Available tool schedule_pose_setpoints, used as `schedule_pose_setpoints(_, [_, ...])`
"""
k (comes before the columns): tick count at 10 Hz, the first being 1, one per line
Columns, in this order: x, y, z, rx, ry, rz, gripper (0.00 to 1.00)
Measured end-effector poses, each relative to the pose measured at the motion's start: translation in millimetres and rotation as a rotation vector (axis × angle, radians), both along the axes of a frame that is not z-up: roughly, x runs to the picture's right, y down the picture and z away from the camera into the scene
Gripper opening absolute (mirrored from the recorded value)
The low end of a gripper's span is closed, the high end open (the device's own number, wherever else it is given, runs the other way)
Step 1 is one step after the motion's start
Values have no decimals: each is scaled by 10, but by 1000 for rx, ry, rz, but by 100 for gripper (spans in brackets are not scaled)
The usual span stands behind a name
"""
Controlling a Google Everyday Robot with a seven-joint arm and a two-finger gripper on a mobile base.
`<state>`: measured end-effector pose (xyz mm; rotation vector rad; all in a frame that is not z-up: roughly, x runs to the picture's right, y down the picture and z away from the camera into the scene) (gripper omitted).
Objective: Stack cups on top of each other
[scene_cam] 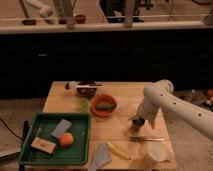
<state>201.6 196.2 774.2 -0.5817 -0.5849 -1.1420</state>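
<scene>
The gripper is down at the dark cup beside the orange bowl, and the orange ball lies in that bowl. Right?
Not quite. The camera view shows the orange ball lying in the green tray, not in the orange bowl. The gripper is indeed down at the dark cup beside that bowl.

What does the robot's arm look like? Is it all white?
Mostly, yes. The arm is creamy white, made of fat, smooth, rounded tubes with a round, ball-like elbow. No cables show on it, just some small dark dots. Its gripper, at the arm's lower end just above the wooden table, looks darker, tan and grey.
</scene>
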Motion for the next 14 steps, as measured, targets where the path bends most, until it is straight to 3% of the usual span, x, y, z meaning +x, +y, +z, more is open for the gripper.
schedule_pose_setpoints(5, [-103,-14,11,-20,-91,-46,80])
schedule_pose_setpoints(12, [-158,-19,142,-43,-135,-63,79])
schedule_pose_setpoints(14, [-155,-6,162,-47,-144,-65,66])
